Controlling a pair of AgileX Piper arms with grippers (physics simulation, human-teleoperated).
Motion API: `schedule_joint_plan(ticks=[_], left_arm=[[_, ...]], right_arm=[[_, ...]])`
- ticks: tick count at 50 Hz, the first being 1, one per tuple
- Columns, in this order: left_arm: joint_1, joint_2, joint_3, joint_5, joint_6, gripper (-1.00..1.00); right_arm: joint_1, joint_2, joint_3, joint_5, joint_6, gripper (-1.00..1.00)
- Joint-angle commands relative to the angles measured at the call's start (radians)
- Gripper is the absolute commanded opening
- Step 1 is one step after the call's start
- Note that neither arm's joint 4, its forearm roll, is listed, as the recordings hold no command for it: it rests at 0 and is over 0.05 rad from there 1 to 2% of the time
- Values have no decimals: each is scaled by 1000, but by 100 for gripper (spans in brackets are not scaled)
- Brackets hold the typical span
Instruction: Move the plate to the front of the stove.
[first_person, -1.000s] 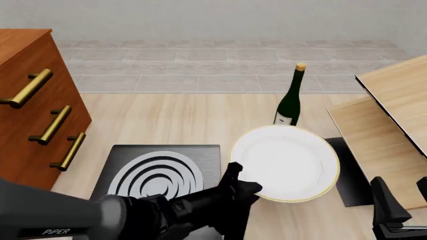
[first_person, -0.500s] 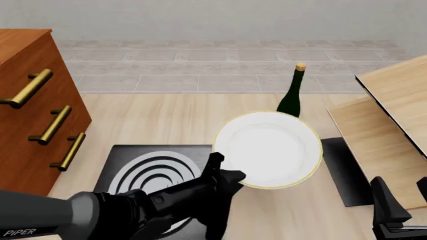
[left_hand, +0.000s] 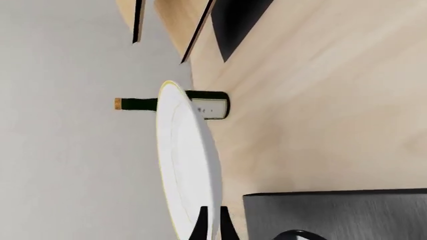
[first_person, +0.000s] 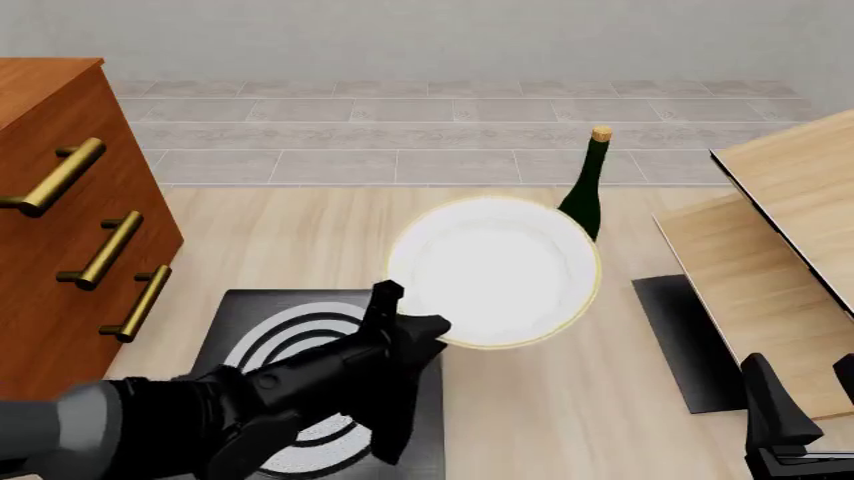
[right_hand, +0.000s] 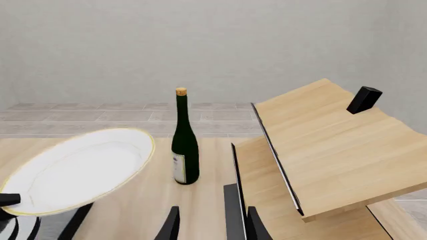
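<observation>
One plate (first_person: 494, 270) is all this job concerns, and you have it in the air, clamped at its near rim by the left gripper (first_person: 400, 325), whose jaws pinch the yellow-gold edge at about the plate's 7 o'clock. That edge hold explains the tilt: the dish hangs out from the fingers with its face turned up and toward the front camera, and the left wrist view shows it almost edge-on (left_hand: 187, 165), well apart from the wooden table (first_person: 307, 245) beneath. An edge pinch on a shallow dish is a light hold, I judge, so a slow carry suits it.

From the front camera the plate sits at roughly 2 o'clock from the stove (first_person: 254, 310), overlapping the slab's far right corner. The wine bottle (first_person: 583, 195) stands upright just behind the plate at its 1 o'clock, and the lift gives clearance there. The black mat (first_person: 681, 340) lies at the plate's 4 o'clock, bare.

Your right gripper (right_hand: 210, 222) waits low at 5 o'clock, jaws apart and holding nothing; it has no part in this carry. The wooden drawer cabinet (first_person: 67, 220) stands at 9 o'clock and the slanted boards (first_person: 761, 250) at 3 o'clock, both outside the path.

Setting down remains undone.
</observation>
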Motion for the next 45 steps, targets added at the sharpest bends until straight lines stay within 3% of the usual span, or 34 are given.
schedule_joint_plan(ticks=[1, 24, 45], left_arm=[[27, -70, 10, 14, 32, -100], [118, -179, -67, 209, 31, -100], [238, -184, -229, 398, 22, -100]], right_arm=[[0, 0, 0, 0, 0, 100], [0, 0, 0, 0, 0, 100], [2, 0, 0, 0, -2, 100]])
